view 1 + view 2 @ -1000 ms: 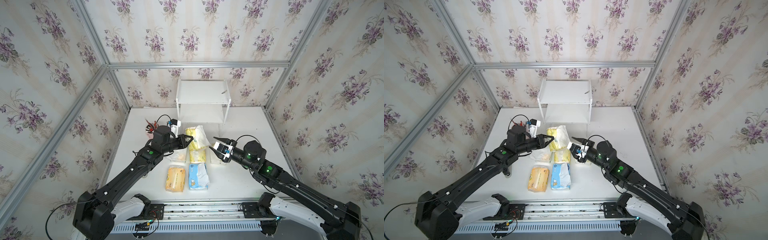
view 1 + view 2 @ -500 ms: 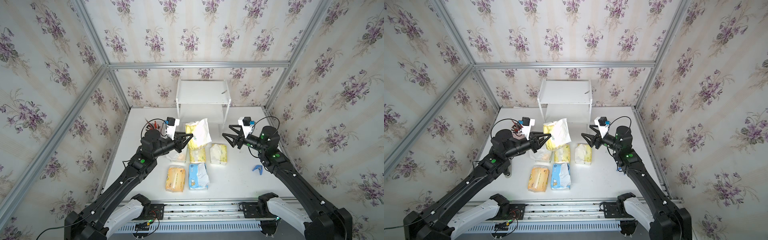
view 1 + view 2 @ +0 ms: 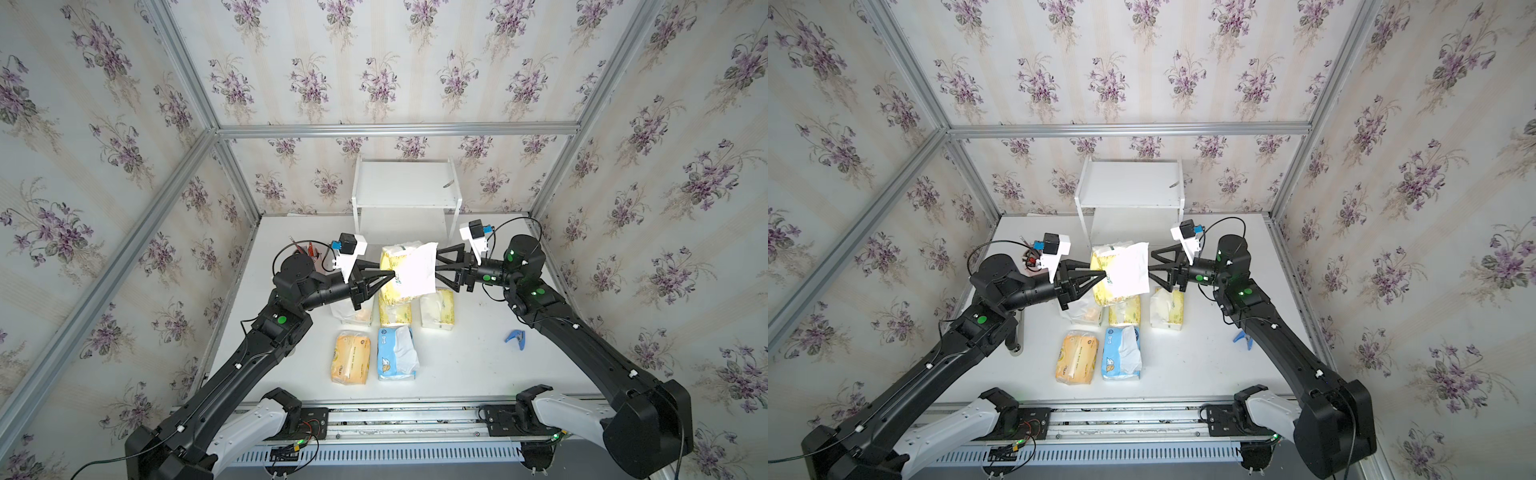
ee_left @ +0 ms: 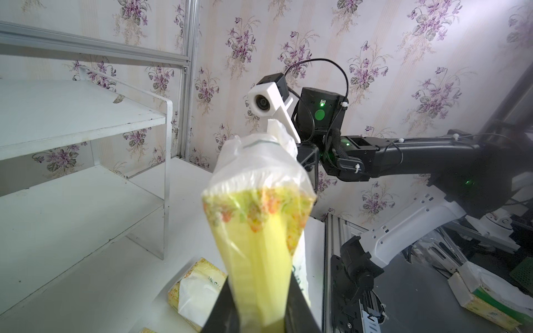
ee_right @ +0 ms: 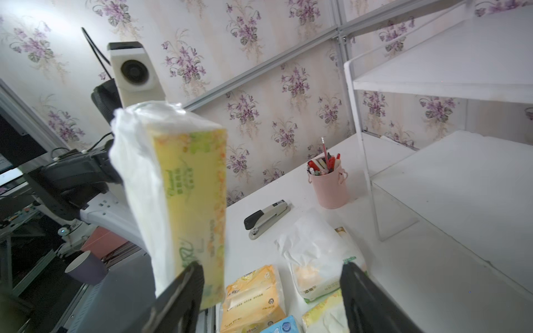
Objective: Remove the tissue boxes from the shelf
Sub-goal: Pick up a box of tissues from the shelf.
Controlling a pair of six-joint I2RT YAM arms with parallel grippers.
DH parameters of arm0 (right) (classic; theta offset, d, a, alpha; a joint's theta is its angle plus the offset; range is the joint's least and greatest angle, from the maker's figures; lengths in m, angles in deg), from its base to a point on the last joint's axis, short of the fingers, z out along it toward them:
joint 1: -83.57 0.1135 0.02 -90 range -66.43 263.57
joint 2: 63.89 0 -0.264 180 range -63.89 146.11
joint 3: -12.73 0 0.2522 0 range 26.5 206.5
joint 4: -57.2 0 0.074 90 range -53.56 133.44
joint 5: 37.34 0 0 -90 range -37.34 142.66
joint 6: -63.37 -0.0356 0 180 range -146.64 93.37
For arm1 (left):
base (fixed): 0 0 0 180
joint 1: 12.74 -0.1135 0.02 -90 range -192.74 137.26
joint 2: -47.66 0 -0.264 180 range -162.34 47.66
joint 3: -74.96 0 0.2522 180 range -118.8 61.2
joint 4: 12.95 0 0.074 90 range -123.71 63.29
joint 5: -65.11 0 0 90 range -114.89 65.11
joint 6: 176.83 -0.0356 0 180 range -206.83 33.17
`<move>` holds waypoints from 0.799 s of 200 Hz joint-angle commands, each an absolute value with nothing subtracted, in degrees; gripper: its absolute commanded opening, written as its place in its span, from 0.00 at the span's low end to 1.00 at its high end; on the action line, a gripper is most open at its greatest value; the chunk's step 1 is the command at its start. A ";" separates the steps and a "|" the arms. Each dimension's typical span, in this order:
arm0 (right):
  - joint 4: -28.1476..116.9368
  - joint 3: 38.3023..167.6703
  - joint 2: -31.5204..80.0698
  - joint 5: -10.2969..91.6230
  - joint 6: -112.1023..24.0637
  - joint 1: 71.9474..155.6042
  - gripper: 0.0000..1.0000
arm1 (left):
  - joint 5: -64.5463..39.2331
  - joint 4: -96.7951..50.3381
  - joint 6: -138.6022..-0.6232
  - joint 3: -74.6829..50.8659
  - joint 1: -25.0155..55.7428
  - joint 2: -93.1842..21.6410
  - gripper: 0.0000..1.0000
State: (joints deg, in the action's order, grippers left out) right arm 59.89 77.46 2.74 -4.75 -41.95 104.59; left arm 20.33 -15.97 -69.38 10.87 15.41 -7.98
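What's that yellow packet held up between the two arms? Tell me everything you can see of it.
The yellow pack is a soft, brick-shaped tissue pack wrapped in clear crinkly plastic: pale yellow with green and orange print, plus one broad white face. It hangs tilted in the air above the other packs, in front of the shelf. The left hand is shut on one end, pinching it flat. The right hand stands open at the opposite end; whether it touches cannot be told.

(a) pale yellow plastic tissue pack [image 3: 395,286]; (b) orange plastic tissue pack [image 3: 351,358]; (c) white two-tier shelf [image 3: 405,183]; (d) cream wallpaper [image 3: 415,95], purple flowers.
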 commanded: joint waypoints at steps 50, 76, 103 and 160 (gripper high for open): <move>58.94 78.15 0.88 -8.53 -41.77 107.23 0.81 | 20.37 -16.01 -71.44 10.40 15.32 -8.24 0.18; 61.04 78.26 1.52 -8.16 -43.42 108.31 0.82 | 21.34 -15.16 -70.81 10.49 15.35 -8.58 0.17; 61.70 79.21 3.05 -7.37 -44.12 109.24 0.82 | 22.79 -13.82 -70.24 10.75 15.39 -8.79 0.17; 60.56 79.18 4.65 -6.75 -43.53 109.94 0.70 | 23.29 -13.35 -70.18 11.12 15.39 -8.42 0.17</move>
State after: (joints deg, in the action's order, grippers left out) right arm 59.83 79.07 4.34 -6.89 -43.56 109.68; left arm 22.14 -16.30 -70.25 10.98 15.43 -8.66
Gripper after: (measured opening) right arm 0.726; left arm 0.202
